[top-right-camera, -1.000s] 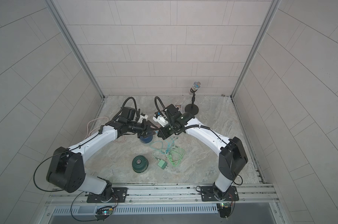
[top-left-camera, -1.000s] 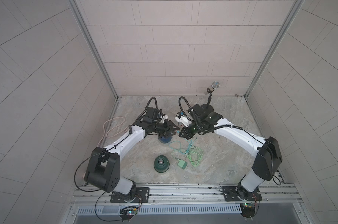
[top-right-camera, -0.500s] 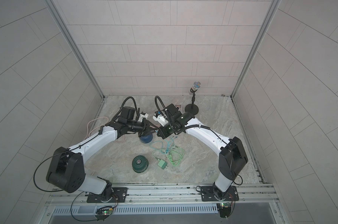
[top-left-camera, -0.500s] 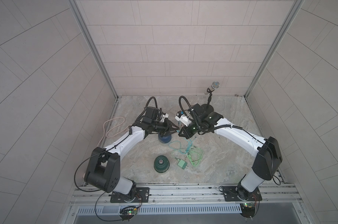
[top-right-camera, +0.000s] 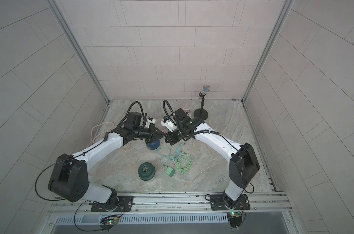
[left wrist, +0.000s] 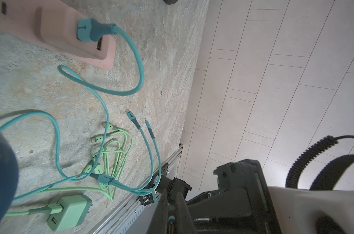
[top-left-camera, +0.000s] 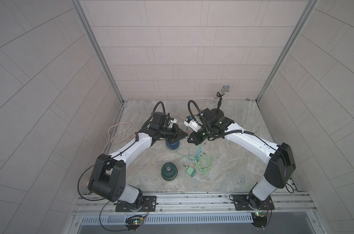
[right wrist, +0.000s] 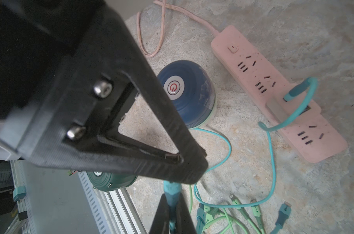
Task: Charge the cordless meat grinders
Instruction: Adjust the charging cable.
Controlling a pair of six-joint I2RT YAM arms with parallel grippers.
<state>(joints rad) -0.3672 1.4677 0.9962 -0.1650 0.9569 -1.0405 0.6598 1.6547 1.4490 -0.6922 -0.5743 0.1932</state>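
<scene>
- The left pincer [left wrist: 171, 195] and right pincer [right wrist: 172, 197] are both closed on the teal cable [left wrist: 141, 73] end, over the blue grinder [right wrist: 188, 95].
- The green grinder [top-left-camera: 168, 171] is set apart.
- A handover is judged underway; one grip must be released next.

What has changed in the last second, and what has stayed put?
The left gripper has closed its jaws, apparently onto the teal cable end that the right gripper holds. Nothing else moved: the blue grinder, green grinder and green charger lie as before.

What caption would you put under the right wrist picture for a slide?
Right pincer grips a teal cable connector; dark blue meat grinder stands beside the pink power strip.
</scene>
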